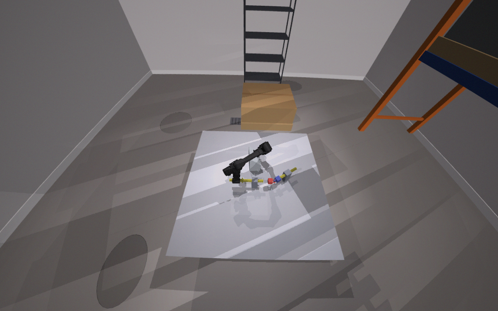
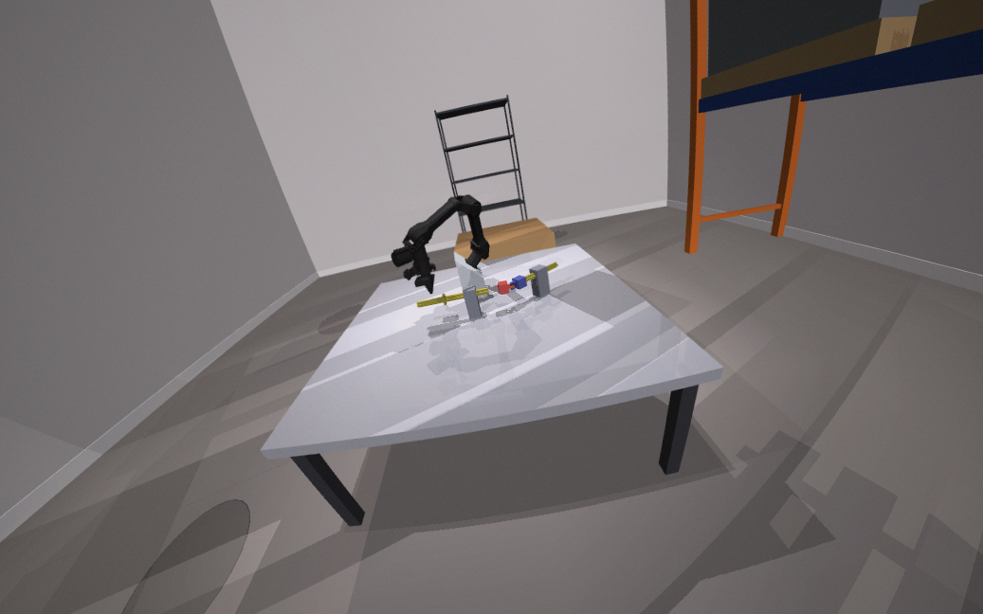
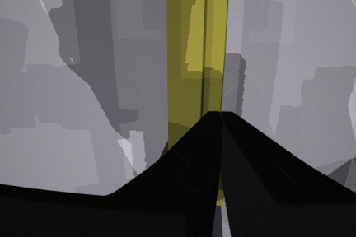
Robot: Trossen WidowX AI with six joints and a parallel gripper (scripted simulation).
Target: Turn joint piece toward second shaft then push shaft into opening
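The yellow second shaft [image 1: 246, 180] [image 2: 430, 301] [image 3: 198, 8] lies through a grey block [image 1: 257, 181] [image 2: 473, 302] on the table. Its free end sticks out to the left. The red square joint piece [image 1: 270, 180] [image 2: 502, 287] sits beyond the block, hinged to a blue piece [image 1: 277, 178] [image 2: 518, 280] on the fixed shaft [image 1: 293, 169] [image 2: 549, 267], which is held in the other grey block [image 1: 287, 173] [image 2: 539, 279]. My gripper [image 1: 236, 180] [image 2: 428, 288] [image 3: 219, 123] is shut and empty. It points down just over the free left part of the second shaft. I cannot tell whether it touches the shaft.
The white table [image 1: 242, 239] [image 2: 479, 405] stands on a grey floor. A cardboard box [image 1: 268, 106] [image 2: 506, 235] and a black shelf [image 1: 268, 38] [image 2: 479, 160] stand behind it. An orange rack [image 1: 409, 77] [image 2: 697, 153] is at the right.
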